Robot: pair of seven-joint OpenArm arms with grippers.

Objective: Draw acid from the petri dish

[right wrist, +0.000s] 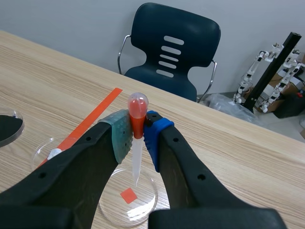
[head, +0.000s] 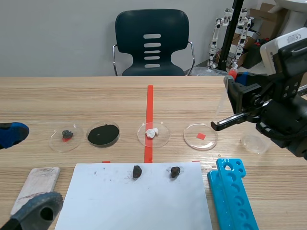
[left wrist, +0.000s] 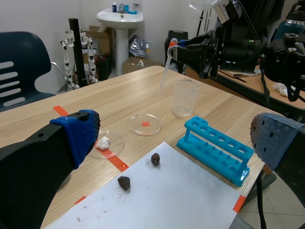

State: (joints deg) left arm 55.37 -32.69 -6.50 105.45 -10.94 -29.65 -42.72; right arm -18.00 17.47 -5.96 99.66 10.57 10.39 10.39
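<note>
A clear pipette with a red bulb is pinched upright in my right gripper, which is shut on it just below the bulb. Its tip hangs above the petri dish that holds a small red square, and does not touch it. In the scene view the right gripper holds the pipette up and to the right of that dish. My left gripper stands open, raised at the table's left, holding nothing. The left wrist view also shows the pipette and the dish.
Three more dishes stand in the row: dark stone, black powder, white lumps. A clear cup stands right of the red-square dish. In front are a blue tube rack, a white sheet with two stones, and a pale block.
</note>
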